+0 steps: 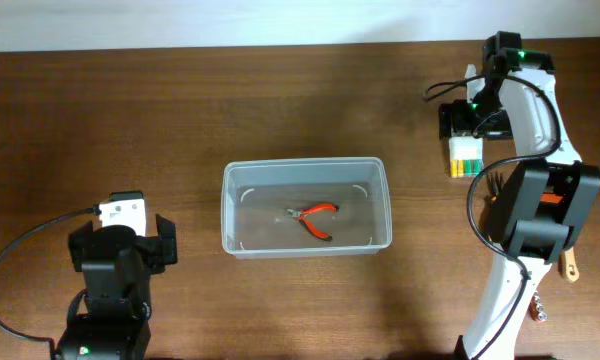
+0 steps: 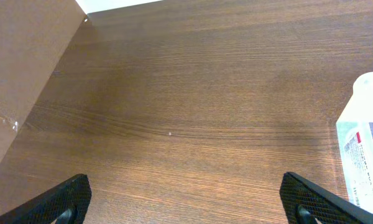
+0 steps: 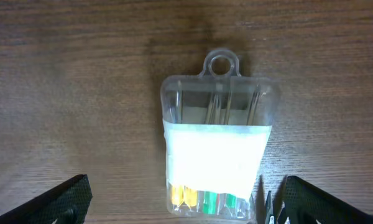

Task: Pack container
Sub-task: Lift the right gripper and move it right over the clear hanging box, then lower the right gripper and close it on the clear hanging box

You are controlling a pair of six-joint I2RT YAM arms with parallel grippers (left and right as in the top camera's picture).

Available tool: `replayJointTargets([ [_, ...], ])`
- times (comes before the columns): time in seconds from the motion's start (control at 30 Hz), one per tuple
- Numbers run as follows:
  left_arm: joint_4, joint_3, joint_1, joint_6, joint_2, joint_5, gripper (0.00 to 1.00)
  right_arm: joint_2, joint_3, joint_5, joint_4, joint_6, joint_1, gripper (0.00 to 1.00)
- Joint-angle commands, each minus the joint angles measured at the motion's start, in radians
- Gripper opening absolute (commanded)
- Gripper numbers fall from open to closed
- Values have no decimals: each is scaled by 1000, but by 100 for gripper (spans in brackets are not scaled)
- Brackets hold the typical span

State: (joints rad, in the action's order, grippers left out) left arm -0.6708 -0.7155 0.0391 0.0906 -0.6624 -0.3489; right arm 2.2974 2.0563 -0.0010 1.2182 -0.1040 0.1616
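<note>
One container (image 1: 236,178), a clear, shallow tub with rounded corners, stands in the middle of the brown wooden counter (image 1: 100,120). Inside it lies one pair of red-handled pliers (image 1: 316,219), flat on the floor of the tub, a little right of centre and clear of the walls.

There is one clear case of small screwdrivers (image 3: 216,124), lying flat on the counter well to the right of the container. It has a hang-loop at one end and a white label across its middle. Four handle ends show past the label, two yellow and two green.

More tools lie at the right edge of the counter under the right arm. One of them is a wooden-handled tool (image 1: 570,268). The arm hides the rest too much to count or name them.

There are two hands. The left hand (image 2: 186,190) is near the front left of the counter, well apart from the container. Its two fingers (image 2: 59,202) are spread wide, with only bare wood between them, holding and touching nothing. A pale plastic edge with a printed label (image 2: 360,149) shows at the right of the left wrist view. I cannot tell for sure what it belongs to.

The right hand (image 3: 185,193) hangs over the case of small screwdrivers with its fingers (image 3: 323,199) also spread wide. The handle end of the case sits between them with a gap on each side. No contact with the case can be seen, and the hand grips nothing.
</note>
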Motion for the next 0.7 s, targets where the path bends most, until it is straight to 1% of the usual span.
replayJointTargets([
  [0.0,-1,-21,4,16,0,-7,99,19,-4,-6,-14,8,4,99],
  [0.53,-1,-21,4,16,0,-7,99,64,-5,13,-30,18,4,99],
  [0.67,-1,-21,4,16,0,-7,99,66,-5,21,-32,42,4,99],
])
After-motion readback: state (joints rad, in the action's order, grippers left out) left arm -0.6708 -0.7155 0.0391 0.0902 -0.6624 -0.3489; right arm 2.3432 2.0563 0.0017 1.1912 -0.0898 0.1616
